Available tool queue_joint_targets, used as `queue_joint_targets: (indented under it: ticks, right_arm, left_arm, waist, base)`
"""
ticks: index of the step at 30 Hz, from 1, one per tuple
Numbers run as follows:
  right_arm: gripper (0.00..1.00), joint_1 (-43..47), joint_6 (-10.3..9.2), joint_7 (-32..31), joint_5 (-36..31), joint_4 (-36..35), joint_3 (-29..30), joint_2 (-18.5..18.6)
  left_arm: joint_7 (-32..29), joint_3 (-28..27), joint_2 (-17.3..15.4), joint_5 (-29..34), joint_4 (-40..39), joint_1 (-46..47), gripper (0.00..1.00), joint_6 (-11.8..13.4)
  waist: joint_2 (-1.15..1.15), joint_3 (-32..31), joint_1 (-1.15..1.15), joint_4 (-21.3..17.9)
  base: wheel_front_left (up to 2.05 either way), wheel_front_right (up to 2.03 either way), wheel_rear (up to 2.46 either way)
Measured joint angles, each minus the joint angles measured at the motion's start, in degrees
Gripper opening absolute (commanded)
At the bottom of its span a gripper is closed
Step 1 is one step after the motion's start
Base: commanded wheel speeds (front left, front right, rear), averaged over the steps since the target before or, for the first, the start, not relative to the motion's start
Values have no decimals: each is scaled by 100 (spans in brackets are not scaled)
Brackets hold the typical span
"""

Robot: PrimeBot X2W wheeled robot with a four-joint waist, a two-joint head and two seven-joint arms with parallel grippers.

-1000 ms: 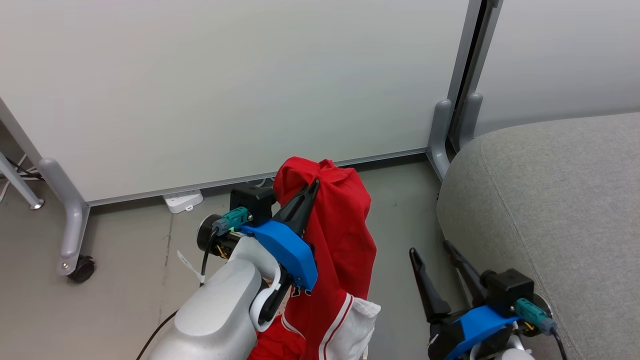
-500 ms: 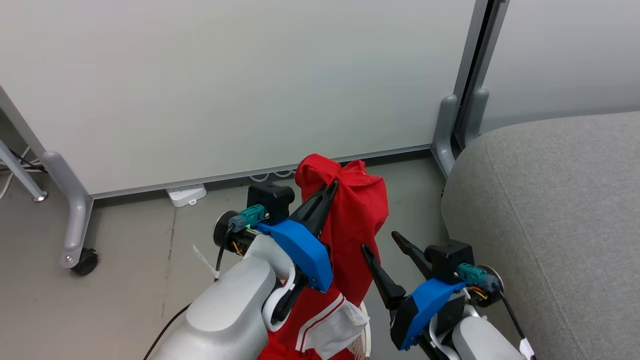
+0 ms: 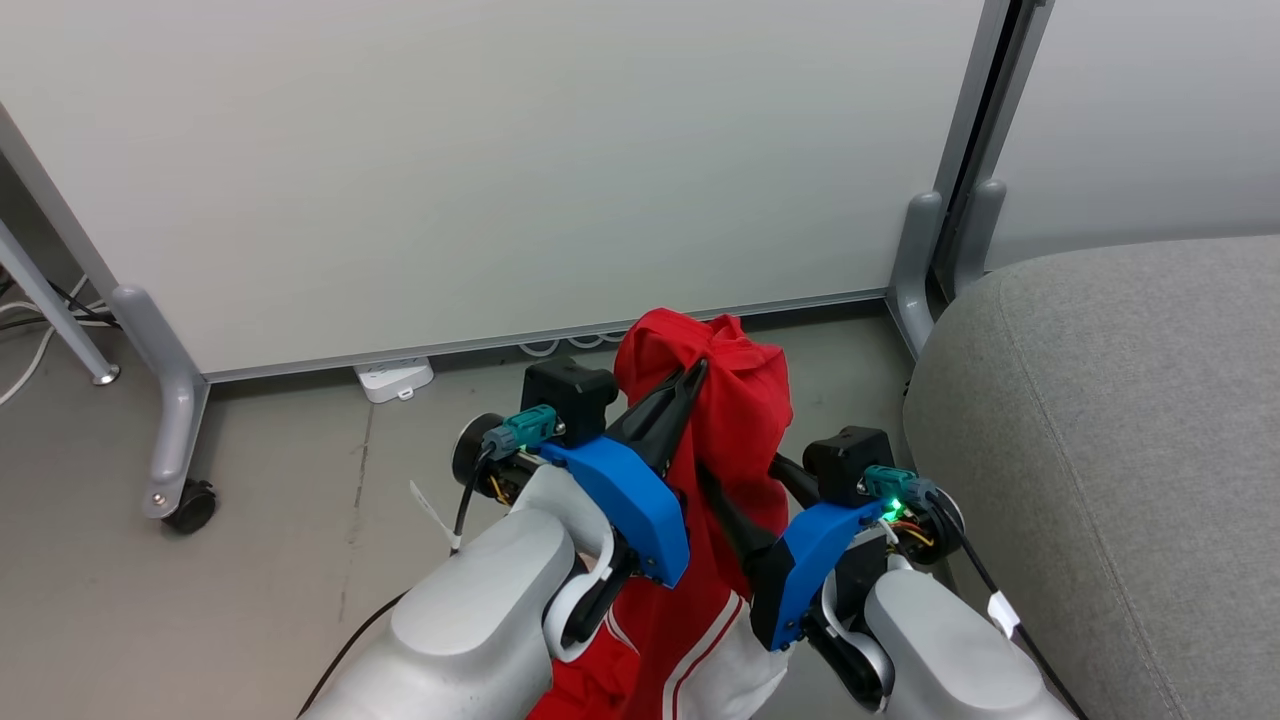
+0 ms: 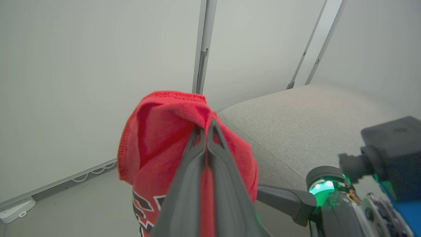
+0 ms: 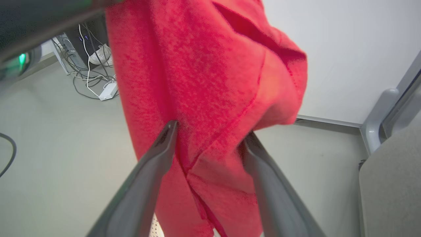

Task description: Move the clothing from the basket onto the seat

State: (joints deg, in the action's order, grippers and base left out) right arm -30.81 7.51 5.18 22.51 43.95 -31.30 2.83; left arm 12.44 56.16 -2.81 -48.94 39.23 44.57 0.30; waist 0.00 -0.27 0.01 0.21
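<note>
A red jersey with white panels and striped trim hangs in the air in front of me. My left gripper is shut on its bunched top, and dark lettering shows below the fingers in the left wrist view, where the jersey folds over the left gripper. My right gripper is open, a little lower, with its fingers on either side of the hanging cloth; the right gripper has fabric between its spread fingers. The light-grey sofa stands to the right. The basket is hidden under my arms and the cloth.
White partition panels on grey feet stand behind, one with a caster. A white power strip lies at the wall's base. Loose cables lie on the grey floor at the left. The sofa edge is close beside the right arm.
The right gripper has moved left from beside the sofa to the hanging jersey, its open fingers now around the cloth. The left gripper keeps its hold. The camera has shifted slightly.
</note>
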Motion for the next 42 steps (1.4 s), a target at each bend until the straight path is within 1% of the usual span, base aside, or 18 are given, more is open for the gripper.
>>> queue_joint_targets:
  ticks: [1,11,30,31,32,33,42]
  right_arm:
    - [0,-61,0,41,35,63,-86,-1]
    - [0,-335,0,369,400,527,-550,0]
    - [0,-534,0,667,653,931,-917,1]
    - [0,-534,0,680,676,942,-929,1]
    - [0,-535,0,695,682,953,-945,1]
    - [0,-537,0,699,689,959,-959,1]
    - [0,-592,0,794,783,1021,-980,0]
  left_arm:
    - [2,24,-1,-15,0,8,0,3]
    - [81,196,-1,-193,97,87,0,29]
    - [200,365,-1,-398,219,104,0,57]
    - [202,371,-1,-398,222,106,37,58]
    - [203,381,-1,-398,224,108,77,62]
    - [212,388,-1,-397,224,111,100,64]
    - [238,393,0,-323,255,121,100,57]
  waist:
    - [0,-1,0,5]
    - [0,-37,0,-39]
    - [0,-145,-1,-142]
    - [0,-147,-1,-142]
    - [0,-150,-1,-142]
    - [0,-151,-1,-143]
    - [0,-137,-1,-136]
  base:
    - [0,0,0]
    - [0,0,0]
    - [0,0,0]
    - [0,0,0]
    - [0,0,0]
    - [0,0,0]
    - [0,0,0]
